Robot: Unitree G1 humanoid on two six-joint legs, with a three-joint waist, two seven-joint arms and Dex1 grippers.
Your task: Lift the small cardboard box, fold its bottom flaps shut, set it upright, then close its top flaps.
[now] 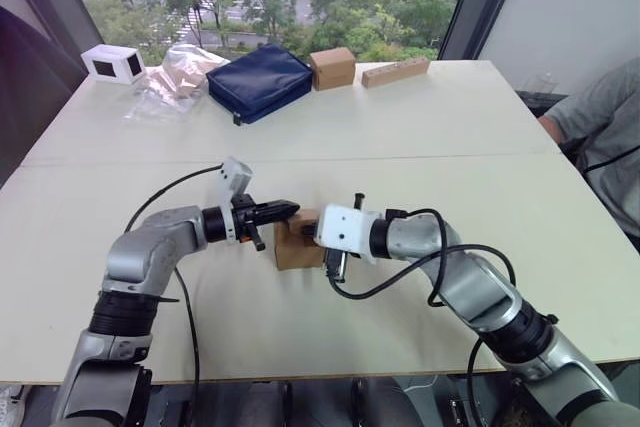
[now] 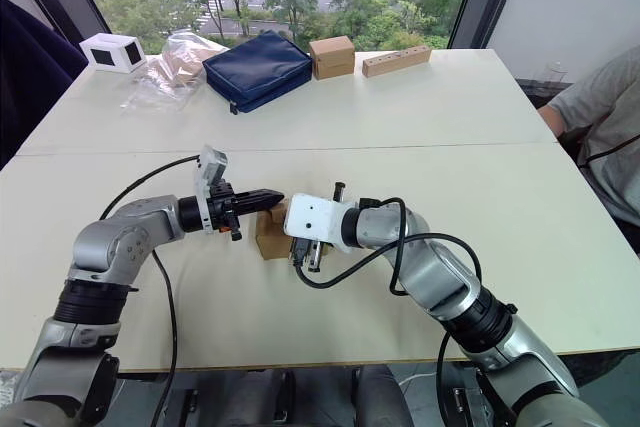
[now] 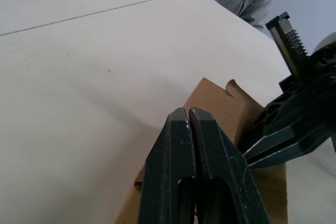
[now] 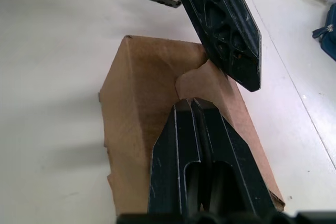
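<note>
Big windows with trees outside, pale worktop in front of them. Left claw has its two black fingers pressed together with nothing between them, tip sitting right over the top edge of the small cardboard box. Right claw is pinched shut too, empty, and its tip lies on the brown panel of the box, just beside the left one's tip. So both come at the box from opposite sides and nearly meet above it. From the wrist cameras you can see a curled flap edge on the box, but I can't tell which end's flaps those are. The box rests on the worktop near the front edge, between the two arms. Way at the back: a navy pouch, a clear plastic bag, a little white box, a cube-ish brown box and a long tan block. A person's grey sleeve sits at the right side.
</note>
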